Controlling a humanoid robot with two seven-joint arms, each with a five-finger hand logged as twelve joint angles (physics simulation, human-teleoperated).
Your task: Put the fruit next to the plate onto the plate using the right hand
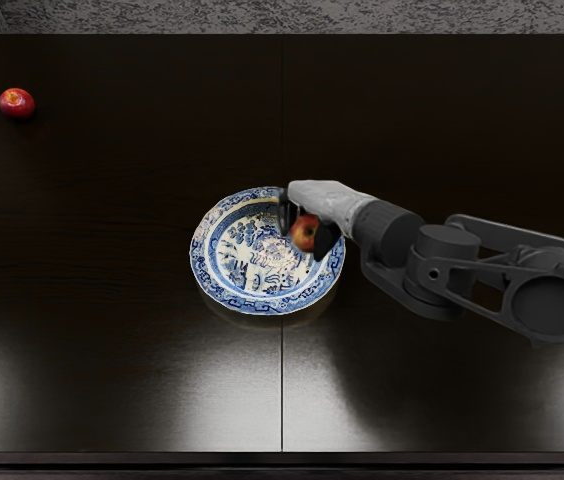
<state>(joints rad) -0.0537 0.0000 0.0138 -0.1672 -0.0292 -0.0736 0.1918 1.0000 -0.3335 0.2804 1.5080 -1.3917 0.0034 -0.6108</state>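
Nearest the camera, the dark glossy table [122,380] was seen bare and streaked with reflected light. Farther in, at its middle, the blue-and-white patterned plate [224,272] was pictured with the right arm [482,275] reaching in from the right edge and the right hand [314,210] poised over the plate's right side. The small red fruit [305,232] was gripped there between dark curled fingers [326,239], directly under the palm and inside the rim. Whether it was resting on the plate or held just above it could not be told from this view. Since the fruit was round, no long axis needed to be allowed for. The coming move was judged to turn on that vertical relation alone: a short lowering, if any, and then an opening of the fingers, with a roll toward the near rim reckoned the chief risk. Nothing else was seen in the plate. The left arm was not in view. Far off, near the table's back left corner, a second red fruit [16,102] was seen lying well apart from the plate and the hand.
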